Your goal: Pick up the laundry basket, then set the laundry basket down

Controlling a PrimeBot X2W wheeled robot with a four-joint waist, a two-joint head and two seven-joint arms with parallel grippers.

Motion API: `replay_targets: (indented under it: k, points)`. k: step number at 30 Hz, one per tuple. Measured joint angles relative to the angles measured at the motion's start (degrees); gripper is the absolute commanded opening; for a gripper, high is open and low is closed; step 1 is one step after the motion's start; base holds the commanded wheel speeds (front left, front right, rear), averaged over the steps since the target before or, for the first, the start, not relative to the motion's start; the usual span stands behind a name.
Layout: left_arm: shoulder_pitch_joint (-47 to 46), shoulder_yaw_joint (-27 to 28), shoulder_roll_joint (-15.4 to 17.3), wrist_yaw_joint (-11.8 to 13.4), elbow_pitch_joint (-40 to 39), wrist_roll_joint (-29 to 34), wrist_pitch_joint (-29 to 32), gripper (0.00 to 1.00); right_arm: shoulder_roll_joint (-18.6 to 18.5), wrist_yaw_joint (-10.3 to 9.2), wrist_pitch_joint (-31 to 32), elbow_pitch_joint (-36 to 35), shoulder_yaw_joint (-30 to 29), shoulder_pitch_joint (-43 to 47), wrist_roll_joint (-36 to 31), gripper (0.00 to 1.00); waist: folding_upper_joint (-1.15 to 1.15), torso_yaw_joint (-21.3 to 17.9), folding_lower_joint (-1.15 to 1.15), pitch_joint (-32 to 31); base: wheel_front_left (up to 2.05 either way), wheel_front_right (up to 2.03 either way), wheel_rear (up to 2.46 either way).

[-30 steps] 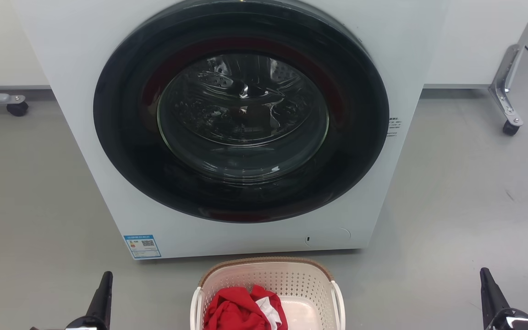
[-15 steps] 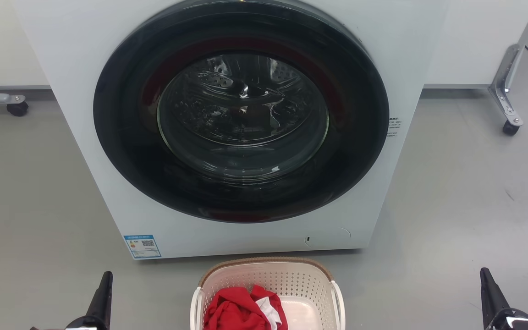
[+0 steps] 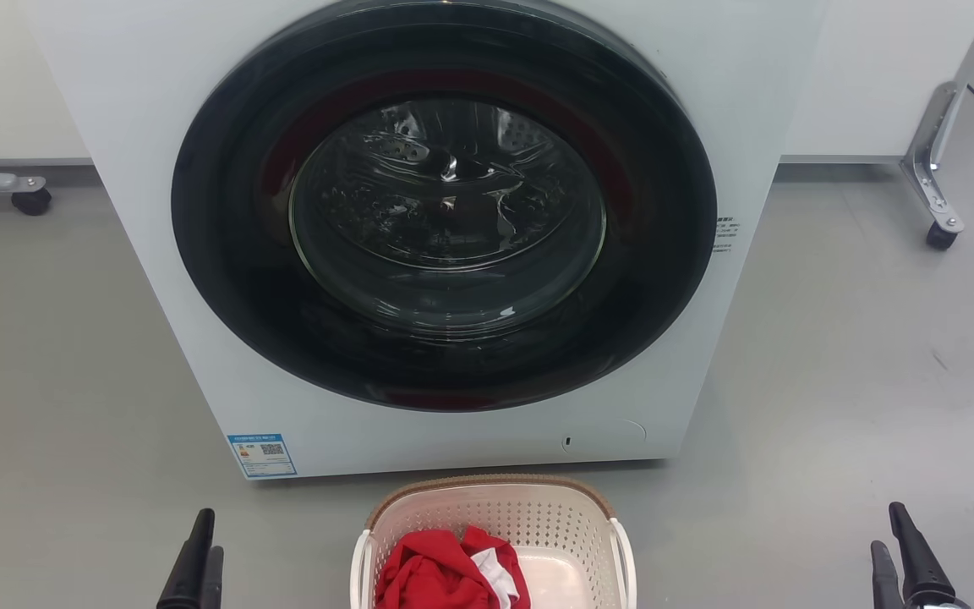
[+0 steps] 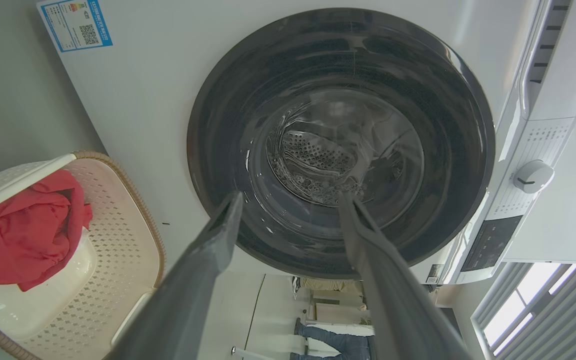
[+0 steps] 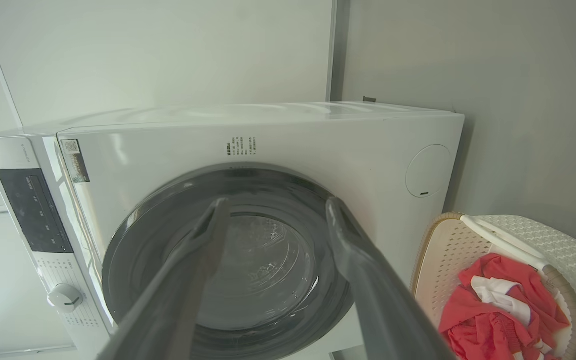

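Open floor (image 3: 73,381) flanking laundry basket (image 3: 538,516), washing machine (image 3: 453,440) apparently just behind

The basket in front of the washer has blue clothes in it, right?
No, the clothes in the basket are red, with some white, as the head view shows. The basket does sit in front of the washer.

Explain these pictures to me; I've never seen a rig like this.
This is a two-armed wheeled robot. The head view looks down from its head: a white washing machine, door shut, stands on the grey floor, with the laundry basket in front holding red clothing. The dark prongs at the lower corners are its left gripper and right gripper. The other two pictures come from cameras on each wrist, looking along those fingers. Both grippers are open and hold nothing.
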Motion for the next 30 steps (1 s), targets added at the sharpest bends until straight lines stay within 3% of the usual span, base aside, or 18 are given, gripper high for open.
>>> replay_targets:
  k: [9,15,22,30]
  points:
    - [-0.5,-1.0,0.1,0.0,-0.2,0.6,-1.5,1.00,-0.4,0.00,-1.6,-0.1,0.6,-0.2,-2.2,1.00,0.00,-0.1,0.00,0.0,0.00,0.00,0.00]
    - [-1.5,-2.4,0.9,0.0,-0.8,4.1,-3.8,1.00,-1.6,0.00,-3.2,-0.2,2.1,-0.5,-6.5,1.00,0.00,-0.1,0.00,-0.1,0.00,0.00,0.00]
    - [-2.0,-4.4,2.4,0.5,-1.3,10.9,-5.6,1.00,-3.5,-0.08,-5.1,-0.6,4.2,-1.5,-13.0,1.00,0.00,-0.1,0.00,-0.2,0.00,0.00,0.00]
    - [-2.7,-7.3,4.4,2.1,-2.7,19.7,-7.1,1.00,-5.4,-1.58,-6.7,-1.1,6.9,-2.2,-21.4,1.00,0.00,-0.2,0.00,-0.4,0.00,0.00,0.00]
